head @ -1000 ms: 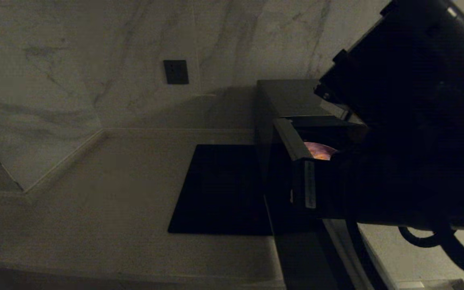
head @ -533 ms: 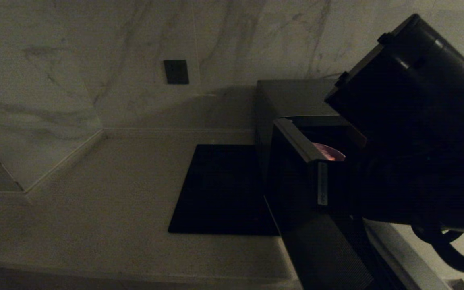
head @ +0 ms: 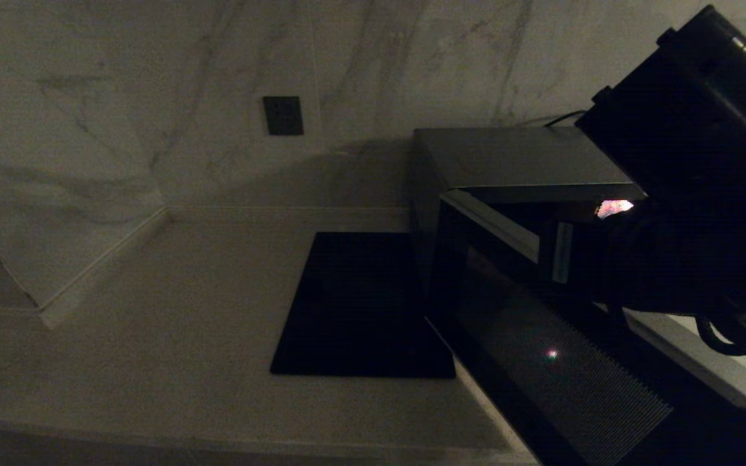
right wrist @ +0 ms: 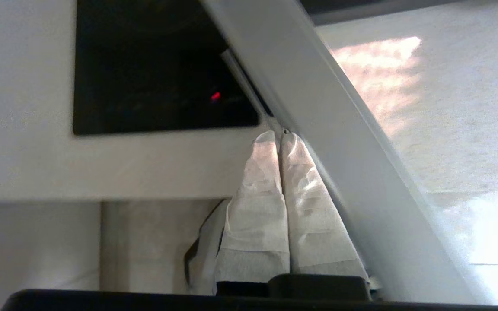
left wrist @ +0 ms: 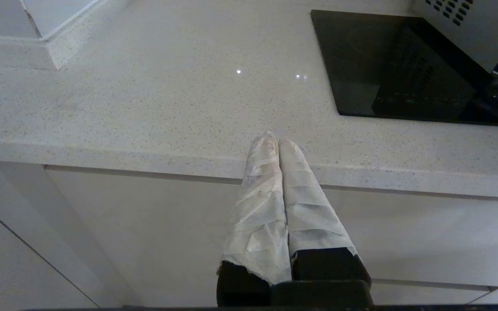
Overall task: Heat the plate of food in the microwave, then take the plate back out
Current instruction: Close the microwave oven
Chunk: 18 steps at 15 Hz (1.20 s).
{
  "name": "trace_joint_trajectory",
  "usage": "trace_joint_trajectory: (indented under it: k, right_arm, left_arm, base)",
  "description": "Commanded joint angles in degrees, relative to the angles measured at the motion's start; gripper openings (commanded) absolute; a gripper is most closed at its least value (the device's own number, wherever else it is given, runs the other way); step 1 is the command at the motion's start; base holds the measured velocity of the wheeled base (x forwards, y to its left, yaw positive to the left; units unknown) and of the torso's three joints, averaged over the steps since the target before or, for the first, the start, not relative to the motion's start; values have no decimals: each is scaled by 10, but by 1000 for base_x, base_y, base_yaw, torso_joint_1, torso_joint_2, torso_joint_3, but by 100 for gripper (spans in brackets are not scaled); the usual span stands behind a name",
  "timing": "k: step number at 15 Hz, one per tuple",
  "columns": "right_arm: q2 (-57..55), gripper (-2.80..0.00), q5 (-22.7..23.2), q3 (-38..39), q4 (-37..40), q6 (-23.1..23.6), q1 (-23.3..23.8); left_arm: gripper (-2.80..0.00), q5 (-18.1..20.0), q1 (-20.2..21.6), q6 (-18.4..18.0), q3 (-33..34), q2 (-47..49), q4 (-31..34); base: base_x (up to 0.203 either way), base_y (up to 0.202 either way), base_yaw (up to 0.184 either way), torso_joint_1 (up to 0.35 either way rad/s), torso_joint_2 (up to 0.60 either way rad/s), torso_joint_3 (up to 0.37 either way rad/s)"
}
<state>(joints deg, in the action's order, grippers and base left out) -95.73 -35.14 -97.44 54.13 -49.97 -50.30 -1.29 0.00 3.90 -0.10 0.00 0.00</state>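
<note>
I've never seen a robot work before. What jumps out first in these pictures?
The big dark right arm fills the right side, its shut right gripper pressed against the edge of the microwave door, which stands part-open. A black glass cooktop is set in the pale counter to the microwave's left. The left gripper, shut and wrapped in white, waits at the counter's front edge.

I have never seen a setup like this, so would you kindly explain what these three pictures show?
It is a two-armed robot at a kitchen counter. The dark picture is from its head camera: it shows the microwave with its door swung open, a black glass cooktop beside it, and the bulky right arm on the right. The other two come from cameras on the wrists. The left gripper hangs idle at the counter edge, shut and empty. The right gripper is also shut, with its tips against the microwave door's edge. Neither holds anything. The plate cannot be made out.
</note>
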Motion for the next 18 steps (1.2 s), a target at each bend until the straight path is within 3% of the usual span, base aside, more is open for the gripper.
trace_joint_trajectory:
  k: [1, 9, 18]
  right_arm:
    - [1, -280, -6, 11, 4, -3, 40]
    - [-1, -280, -6, 44, -4, 2, 165]
    - [-58, -280, 25, 33, -147, 69, 334]
  left_arm:
    - [-280, 0, 0, 1, 0, 0, 0]
    - [-280, 0, 0, 1, 0, 0, 0]
    - [-280, 0, 0, 1, 0, 0, 0]
  base:
    - [0, 0, 0, 0, 0, 0]
    - [0, 0, 0, 0, 0, 0]
    - [0, 0, 0, 0, 0, 0]
